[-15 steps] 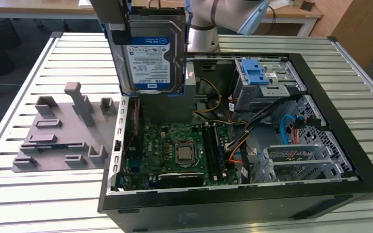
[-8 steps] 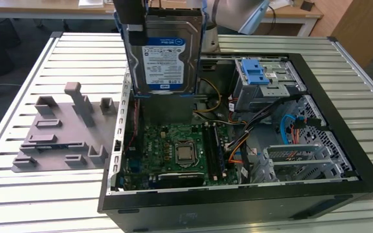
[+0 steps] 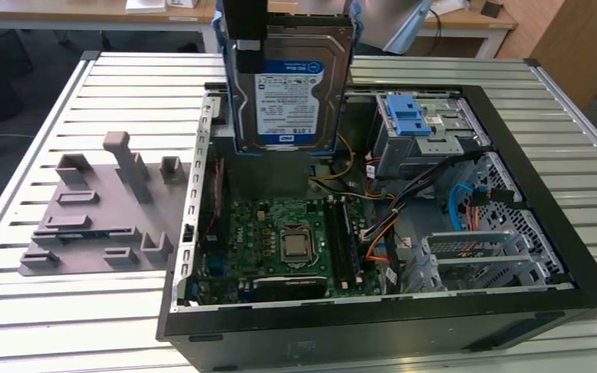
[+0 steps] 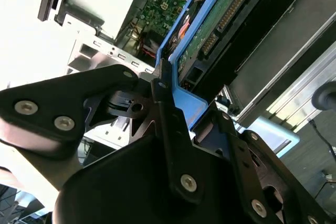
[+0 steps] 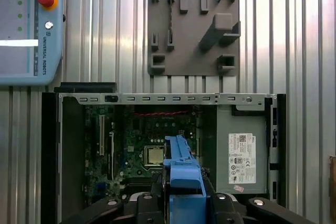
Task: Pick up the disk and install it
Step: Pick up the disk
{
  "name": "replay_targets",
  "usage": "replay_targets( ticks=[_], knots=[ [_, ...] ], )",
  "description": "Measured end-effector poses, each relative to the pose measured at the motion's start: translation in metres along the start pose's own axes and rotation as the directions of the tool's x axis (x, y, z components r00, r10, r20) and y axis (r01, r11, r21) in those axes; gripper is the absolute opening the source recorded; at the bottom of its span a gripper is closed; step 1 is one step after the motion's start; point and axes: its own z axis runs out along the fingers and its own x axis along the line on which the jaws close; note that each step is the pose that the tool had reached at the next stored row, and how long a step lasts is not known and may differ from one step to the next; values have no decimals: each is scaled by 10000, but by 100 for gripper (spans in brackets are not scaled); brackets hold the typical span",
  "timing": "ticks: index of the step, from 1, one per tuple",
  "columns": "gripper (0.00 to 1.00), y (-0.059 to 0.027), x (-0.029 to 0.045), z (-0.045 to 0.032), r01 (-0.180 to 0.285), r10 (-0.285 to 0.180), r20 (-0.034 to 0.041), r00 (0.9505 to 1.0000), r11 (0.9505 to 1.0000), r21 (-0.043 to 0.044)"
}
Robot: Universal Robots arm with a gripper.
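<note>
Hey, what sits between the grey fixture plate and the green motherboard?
In the exterior view, the case's silver side wall stands between the fixture plate and the motherboard.

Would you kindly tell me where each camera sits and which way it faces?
Exterior view: off-arm, angled down into the open black computer case; black gripper holds the silver blue-railed disk.
First wrist view: straight down over the case; gripper and disk rail show.
Second wrist view: close along fingers and disk's circuit side.
Shared: disk and case.
</note>
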Motion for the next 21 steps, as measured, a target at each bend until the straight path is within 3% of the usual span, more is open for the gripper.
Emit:
replay_targets(
  ticks=[21],
  knots=[
    [36,-417,-4,-7,-1,1,0,10000,10000,0]
  ],
)
